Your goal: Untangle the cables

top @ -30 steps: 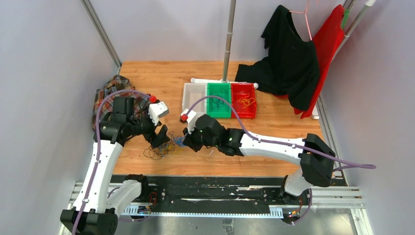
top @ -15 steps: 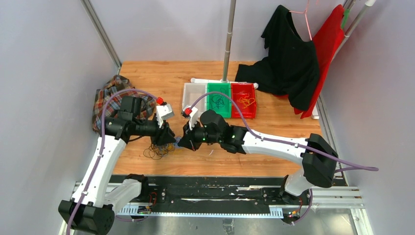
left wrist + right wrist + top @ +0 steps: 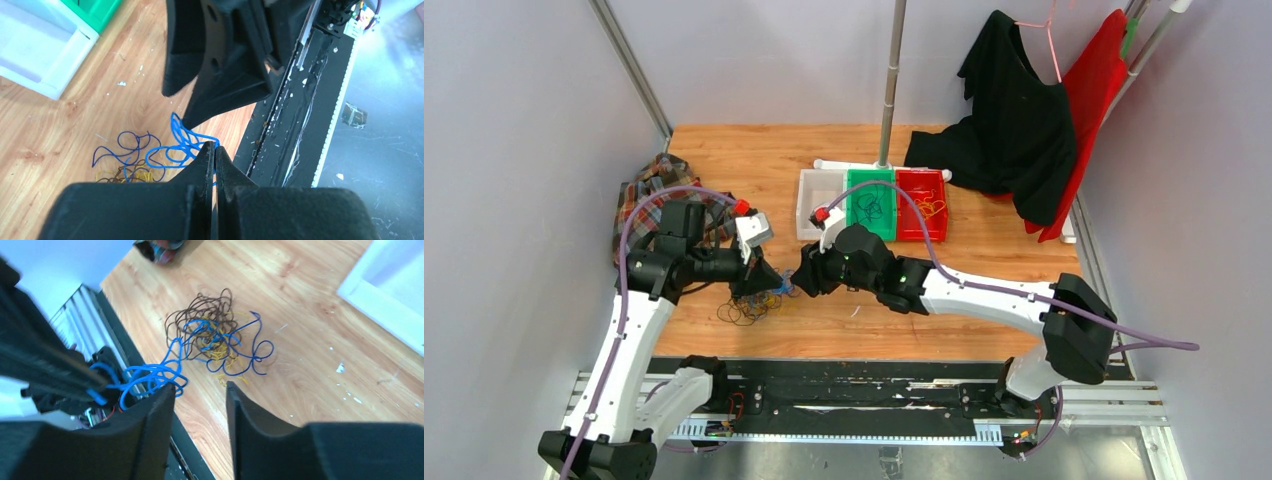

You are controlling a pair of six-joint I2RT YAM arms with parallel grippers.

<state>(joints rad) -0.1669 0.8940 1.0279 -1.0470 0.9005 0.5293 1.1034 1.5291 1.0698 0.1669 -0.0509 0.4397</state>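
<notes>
Left pincer [image 3: 214, 148] nipped shut on a blue strand [image 3: 186, 144] of the thin blue, yellow and brown cables [image 3: 212, 335], tangled on the wooden worktop [image 3: 310, 315]; right pincer [image 3: 200, 387] stands parted. Featherlight, floppy wire likely snags: grip one free loop.

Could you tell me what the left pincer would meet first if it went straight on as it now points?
Probably the right pincer, facing it close ahead, past the blue cable it grips; depth is unclear.
</notes>
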